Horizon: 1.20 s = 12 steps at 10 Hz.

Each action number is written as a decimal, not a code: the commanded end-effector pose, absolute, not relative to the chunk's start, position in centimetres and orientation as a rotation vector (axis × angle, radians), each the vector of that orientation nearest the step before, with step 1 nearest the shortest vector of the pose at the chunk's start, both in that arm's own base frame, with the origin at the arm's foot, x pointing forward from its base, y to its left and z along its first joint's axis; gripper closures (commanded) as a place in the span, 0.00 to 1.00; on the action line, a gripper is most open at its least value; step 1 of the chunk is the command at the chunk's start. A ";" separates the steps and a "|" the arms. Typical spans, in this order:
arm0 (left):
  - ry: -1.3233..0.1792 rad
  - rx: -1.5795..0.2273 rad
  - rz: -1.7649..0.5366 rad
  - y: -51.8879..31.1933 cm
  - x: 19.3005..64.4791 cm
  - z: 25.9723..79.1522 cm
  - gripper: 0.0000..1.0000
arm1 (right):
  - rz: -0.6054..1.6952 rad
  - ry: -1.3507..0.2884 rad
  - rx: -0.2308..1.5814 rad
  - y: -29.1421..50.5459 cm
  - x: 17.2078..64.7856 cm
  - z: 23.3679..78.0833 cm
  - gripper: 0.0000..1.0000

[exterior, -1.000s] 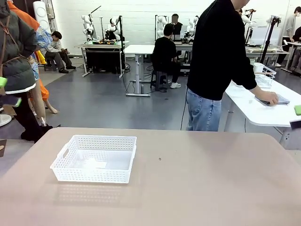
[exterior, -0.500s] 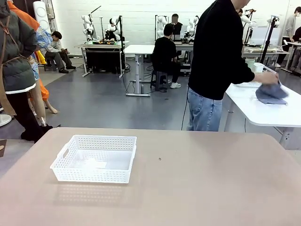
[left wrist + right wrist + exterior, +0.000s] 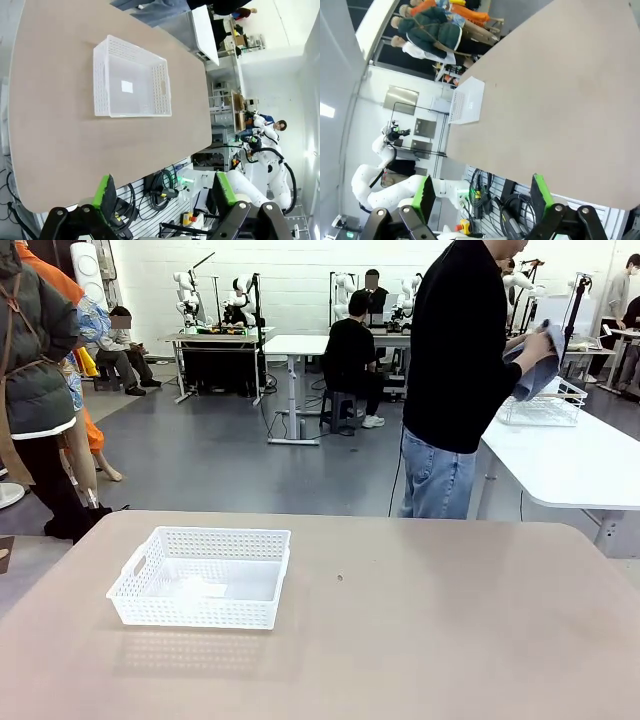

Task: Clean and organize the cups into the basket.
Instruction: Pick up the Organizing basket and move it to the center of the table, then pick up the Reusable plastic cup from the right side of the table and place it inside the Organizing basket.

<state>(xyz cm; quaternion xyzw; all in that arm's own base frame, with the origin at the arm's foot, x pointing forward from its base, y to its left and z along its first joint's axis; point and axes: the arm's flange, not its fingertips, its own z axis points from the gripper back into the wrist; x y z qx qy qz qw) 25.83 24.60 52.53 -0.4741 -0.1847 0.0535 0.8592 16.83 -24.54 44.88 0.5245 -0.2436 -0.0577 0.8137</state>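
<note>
A wide tan tabletop [image 3: 430, 640] fills the near part of the room. On it sits a shallow white basket [image 3: 200, 578] with perforated sides and slot handles at its ends. Seen from the robot's side, it lies at about ten o'clock from the tabletop's middle, flat and square to the edges, with a small pale patch on its floor. Beyond the far edge, at about one o'clock, a person [image 3: 465, 360] in a black top and blue jeans stands turned away towards a separate white table [image 3: 585, 455] at two o'clock. The person's hands are raised, holding a grey-blue cloth [image 3: 535, 365] at chest height. On that white table, just below the cloth, stands a wire basket [image 3: 540, 410]. From the left wrist, the left jaws are spread wide with nothing between their green pads [image 3: 106, 192]. They hang high above the tabletop's near edge, with the white basket well apart at eleven o'clock. From the right wrist, the right jaws are likewise spread wide and hold nothing, green pads [image 3: 425, 197] apart, with the white basket far off at about twelve o'clock.
</note>
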 end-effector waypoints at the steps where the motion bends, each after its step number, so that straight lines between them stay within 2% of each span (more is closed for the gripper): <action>1: -0.424 -1.041 0.077 24.4 26.0 52.7 0.00 | -0.084 -0.548 1.138 -24.5 16.9 44.6 0.00; 2: -0.388 -0.995 0.112 24.6 25.8 52.5 0.00 | -0.123 -0.520 1.119 -24.5 16.8 44.9 0.00; 12: -0.388 -0.995 0.112 24.6 25.8 52.5 0.00 | -0.123 -0.520 1.119 -24.5 16.8 44.9 0.00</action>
